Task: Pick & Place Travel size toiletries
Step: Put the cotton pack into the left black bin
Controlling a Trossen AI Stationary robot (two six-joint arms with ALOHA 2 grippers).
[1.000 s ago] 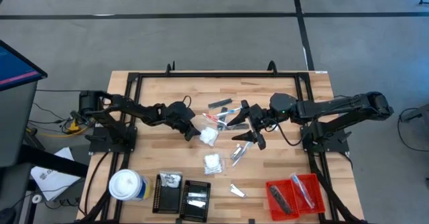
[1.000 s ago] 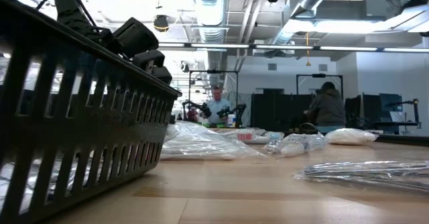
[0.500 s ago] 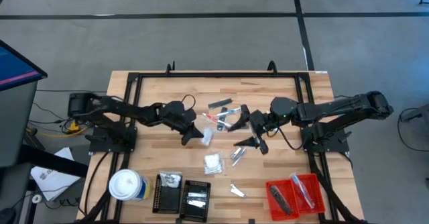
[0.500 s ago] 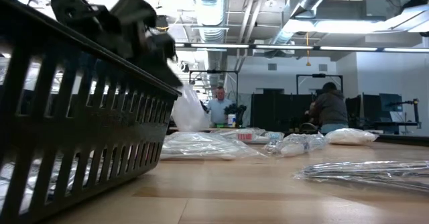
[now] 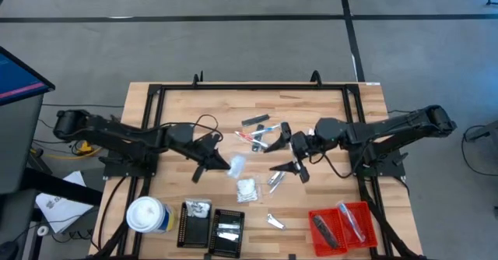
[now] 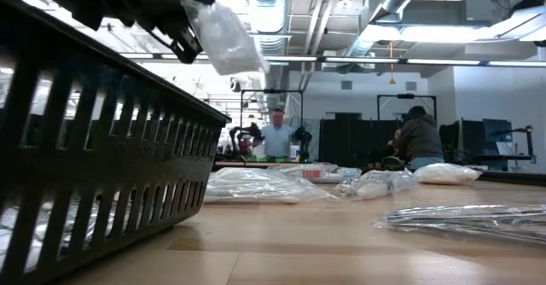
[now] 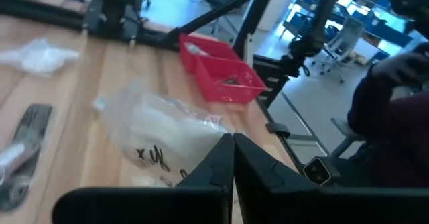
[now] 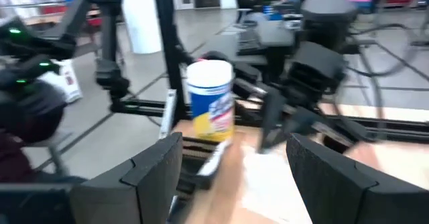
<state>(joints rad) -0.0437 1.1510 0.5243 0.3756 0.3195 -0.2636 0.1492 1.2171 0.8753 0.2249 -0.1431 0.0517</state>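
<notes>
White puffy packet point(image 5: 236, 164) pinched in left tool point(image 5: 217, 162), above table point(image 5: 327, 202)

A white-lidded round canister point(image 5: 147, 215) stands beside two black ribbed trays point(image 5: 212, 228), with a red tray point(image 5: 348, 225) across the wooden table point(image 5: 311, 112).

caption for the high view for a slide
Left end effector lifts a white packet over the wooden table; right end effector hangs open above scattered toiletries.
</notes>
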